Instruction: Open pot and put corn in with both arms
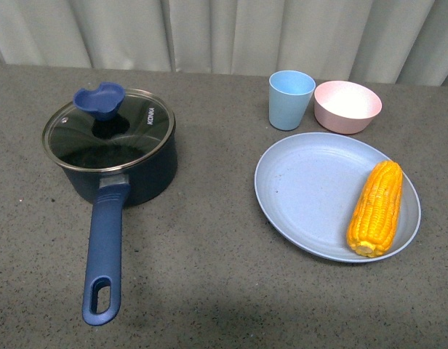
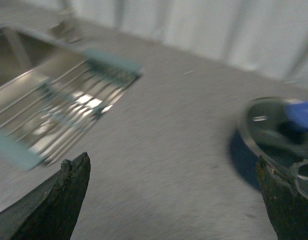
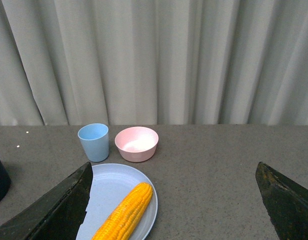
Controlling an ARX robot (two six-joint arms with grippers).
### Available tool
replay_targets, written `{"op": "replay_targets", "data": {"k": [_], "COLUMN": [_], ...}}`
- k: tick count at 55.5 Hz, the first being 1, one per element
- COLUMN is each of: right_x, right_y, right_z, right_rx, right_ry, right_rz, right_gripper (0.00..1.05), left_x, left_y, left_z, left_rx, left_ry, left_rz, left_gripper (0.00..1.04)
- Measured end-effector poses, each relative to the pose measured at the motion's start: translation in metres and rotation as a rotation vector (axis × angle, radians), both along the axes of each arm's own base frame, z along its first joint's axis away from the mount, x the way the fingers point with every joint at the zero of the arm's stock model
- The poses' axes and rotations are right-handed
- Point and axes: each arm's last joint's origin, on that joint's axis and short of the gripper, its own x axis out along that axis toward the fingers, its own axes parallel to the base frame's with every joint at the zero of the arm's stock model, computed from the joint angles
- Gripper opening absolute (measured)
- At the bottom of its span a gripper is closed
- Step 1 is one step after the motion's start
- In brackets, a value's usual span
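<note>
The dark navy pot (image 1: pixel 122 171) stands at the left of the grey table with its glass lid (image 1: pixel 108 131) and blue knob (image 1: pixel 99 99) on, its long blue handle (image 1: pixel 104 254) pointing toward me. The yellow corn (image 1: pixel 377 208) lies on the right side of a blue-grey plate (image 1: pixel 311 185). Neither arm shows in the front view. My left gripper (image 2: pixel 174 200) is open and empty over bare table, with the pot (image 2: pixel 274 140) blurred beside one finger. My right gripper (image 3: pixel 174 205) is open and empty, with the corn (image 3: pixel 125 212) on the plate (image 3: pixel 106 185) near one finger.
A light blue cup (image 1: pixel 291 99) and a pink bowl (image 1: pixel 347 106) stand behind the plate; both also show in the right wrist view, the cup (image 3: pixel 93 142) and the bowl (image 3: pixel 136 143). A metal sink with a rack (image 2: pixel 54 110) lies beyond the left gripper. Grey curtains hang behind the table.
</note>
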Motion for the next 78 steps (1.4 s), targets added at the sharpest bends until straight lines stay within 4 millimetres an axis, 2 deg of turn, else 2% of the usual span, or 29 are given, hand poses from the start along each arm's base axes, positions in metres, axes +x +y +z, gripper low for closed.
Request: {"op": "replay_targets", "data": {"k": [4, 6, 15, 19, 24, 30, 34, 39, 42, 59, 78], "right_x": [0.000, 0.000, 0.000, 0.000, 0.000, 0.000, 0.000, 0.000, 0.000, 0.000, 0.000], "right_y": [0.000, 0.000, 0.000, 0.000, 0.000, 0.000, 0.000, 0.000, 0.000, 0.000, 0.000], "right_z": [0.000, 0.000, 0.000, 0.000, 0.000, 0.000, 0.000, 0.000, 0.000, 0.000, 0.000], "right_rx": [0.000, 0.000, 0.000, 0.000, 0.000, 0.000, 0.000, 0.000, 0.000, 0.000, 0.000], "right_ry": [0.000, 0.000, 0.000, 0.000, 0.000, 0.000, 0.000, 0.000, 0.000, 0.000, 0.000], "right_rz": [0.003, 0.003, 0.003, 0.003, 0.003, 0.003, 0.003, 0.003, 0.003, 0.003, 0.003], "right_gripper": [0.95, 0.95, 0.95, 0.95, 0.95, 0.95, 0.95, 0.95, 0.95, 0.95, 0.95], "left_x": [0.007, 0.011, 0.048, 0.085, 0.130, 0.162, 0.189, 0.212, 0.228, 0.252, 0.257], "left_y": [0.004, 0.007, 0.015, 0.015, 0.009, -0.003, -0.021, -0.035, -0.043, -0.060, -0.070], "left_z": [-0.001, 0.001, 0.018, 0.028, 0.024, 0.018, 0.019, 0.016, 0.008, -0.031, -0.054], "left_rx": [0.041, 0.040, -0.007, -0.002, -0.031, -0.092, -0.139, -0.159, -0.162, -0.146, -0.128], "left_ry": [-0.015, -0.036, -0.152, -0.179, -0.164, -0.171, -0.194, -0.191, -0.161, -0.017, 0.043], "left_rz": [0.209, 0.249, 0.230, 0.181, 0.071, -0.085, -0.217, -0.290, -0.328, -0.427, -0.495], "left_gripper": [0.98, 0.98, 0.98, 0.98, 0.98, 0.98, 0.98, 0.98, 0.98, 0.98, 0.98]}}
